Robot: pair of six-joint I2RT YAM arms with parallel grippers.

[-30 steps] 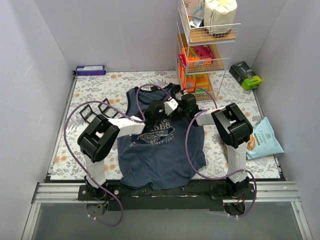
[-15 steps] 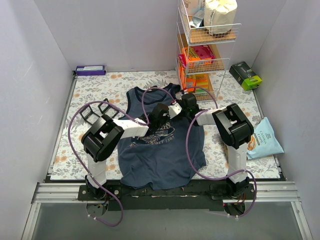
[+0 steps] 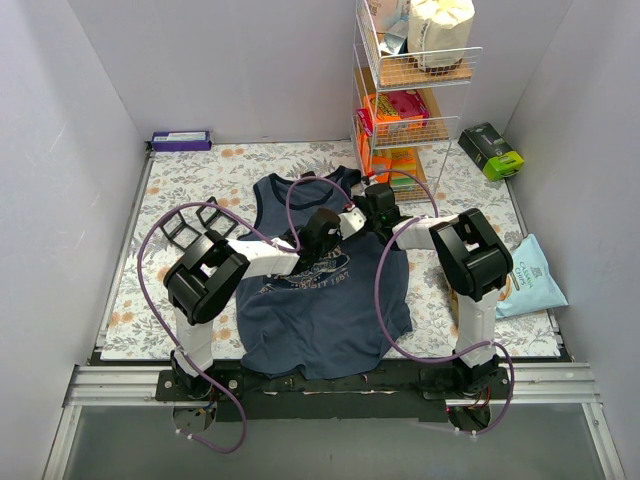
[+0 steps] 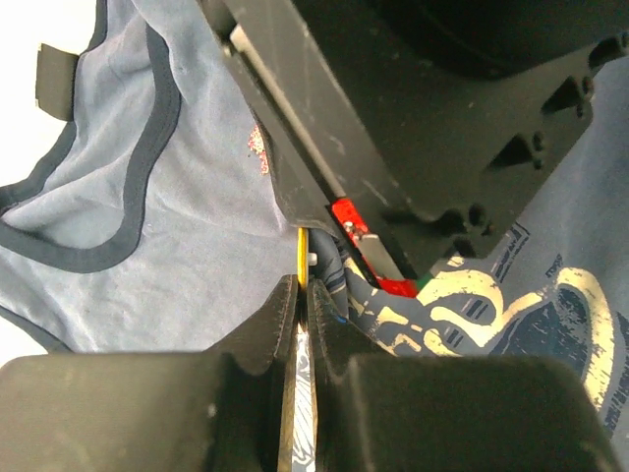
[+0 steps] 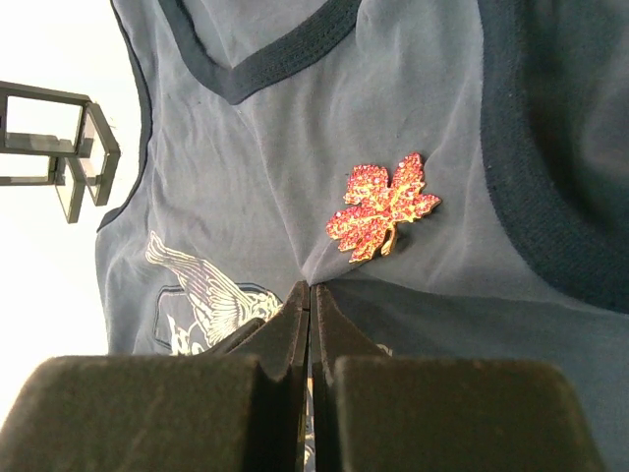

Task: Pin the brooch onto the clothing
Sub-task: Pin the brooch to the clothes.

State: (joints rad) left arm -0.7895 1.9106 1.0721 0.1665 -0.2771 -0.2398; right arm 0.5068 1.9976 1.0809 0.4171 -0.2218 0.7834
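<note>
The clothing (image 3: 320, 310) is a navy tank top lying flat on the floral cloth; it also shows in the left wrist view (image 4: 147, 197) and the right wrist view (image 5: 246, 177). The brooch (image 5: 381, 209), a red glittering maple leaf with gold edges, sits on the cloth near the armhole trim. My right gripper (image 5: 311, 287) is shut on a pinched fold of cloth just below the brooch. My left gripper (image 4: 303, 287) is shut on a thin gold-edged piece; I cannot tell what it is. Both grippers meet at the upper chest, left (image 3: 338, 222) and right (image 3: 358, 218).
A wire shelf rack (image 3: 410, 110) with boxes stands just behind the grippers. A black wire stand (image 3: 190, 225) sits left of the top. A purple box (image 3: 181, 140) lies at the back left, a green box (image 3: 492, 150) at the back right, and a snack bag (image 3: 528, 278) at the right.
My left gripper has barely moved, staying next to the right gripper. The right gripper has stayed at the upper chest.
</note>
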